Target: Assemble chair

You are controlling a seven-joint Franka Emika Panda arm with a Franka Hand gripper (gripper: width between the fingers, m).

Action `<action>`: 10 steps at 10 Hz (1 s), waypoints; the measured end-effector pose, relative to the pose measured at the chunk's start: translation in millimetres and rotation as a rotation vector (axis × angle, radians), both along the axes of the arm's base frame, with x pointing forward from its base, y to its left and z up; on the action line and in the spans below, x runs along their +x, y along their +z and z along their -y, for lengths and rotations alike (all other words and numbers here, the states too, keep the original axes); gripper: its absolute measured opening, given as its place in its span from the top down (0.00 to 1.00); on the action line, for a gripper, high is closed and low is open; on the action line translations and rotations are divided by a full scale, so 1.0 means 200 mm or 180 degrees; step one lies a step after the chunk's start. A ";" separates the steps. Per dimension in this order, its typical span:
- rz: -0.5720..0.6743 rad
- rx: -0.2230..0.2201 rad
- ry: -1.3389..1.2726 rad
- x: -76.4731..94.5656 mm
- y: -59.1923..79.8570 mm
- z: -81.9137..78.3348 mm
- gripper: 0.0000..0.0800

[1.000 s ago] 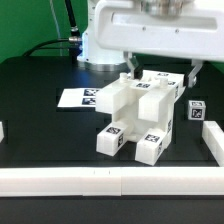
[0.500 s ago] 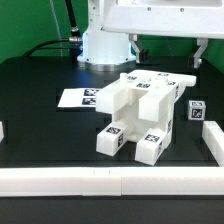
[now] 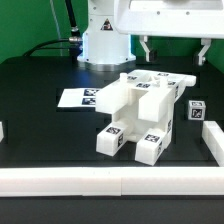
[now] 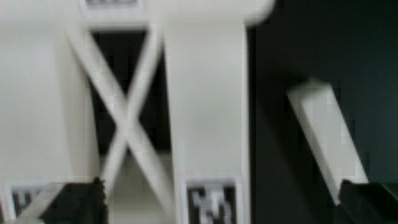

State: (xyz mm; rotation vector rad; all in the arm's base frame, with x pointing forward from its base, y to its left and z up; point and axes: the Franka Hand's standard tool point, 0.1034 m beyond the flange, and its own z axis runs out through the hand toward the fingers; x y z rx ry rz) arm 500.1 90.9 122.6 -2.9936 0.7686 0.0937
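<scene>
Gripper (image 3: pixel 174 48) hung above the chair (image 3: pixel 140 112), fingers (image 3: pixel 146 46) spread wide, holding nothing. Chair stood mid-way across the black table (image 3: pixel 40 135), below the fingers and clear of them. Marker board (image 3: pixel 78 98) lay just beside it on the exterior view's left; small tagged cube (image 3: pixel 197 110) on its right. Wrist view blurred.

You had the chair (image 3: pixel 140 115) mid-table (image 3: pixel 40 130), with the marker board (image 3: pixel 78 98) beside it on the exterior view's left. A small cube (image 3: pixel 196 110) lay near its other side, the rail (image 3: pixel 110 181) lay in front, and the gripper (image 3: pixel 175 50) hung above, apart.
</scene>
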 end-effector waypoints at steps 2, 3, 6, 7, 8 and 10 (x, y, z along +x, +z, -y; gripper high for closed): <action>0.0000 -0.0014 0.0003 -0.04 -0.03 -0.03 0.19; 0.0001 -0.0015 0.0000 -0.04 -0.03 -0.03 0.19; -0.0015 -0.0022 -0.0133 -0.09 -0.04 -0.08 0.19; 0.0007 -0.0029 -0.0155 -0.17 -0.06 -0.15 0.19; -0.0005 -0.0045 -0.0167 -0.25 -0.09 -0.20 0.19; -0.0002 -0.0082 -0.0114 -0.35 -0.17 -0.25 0.19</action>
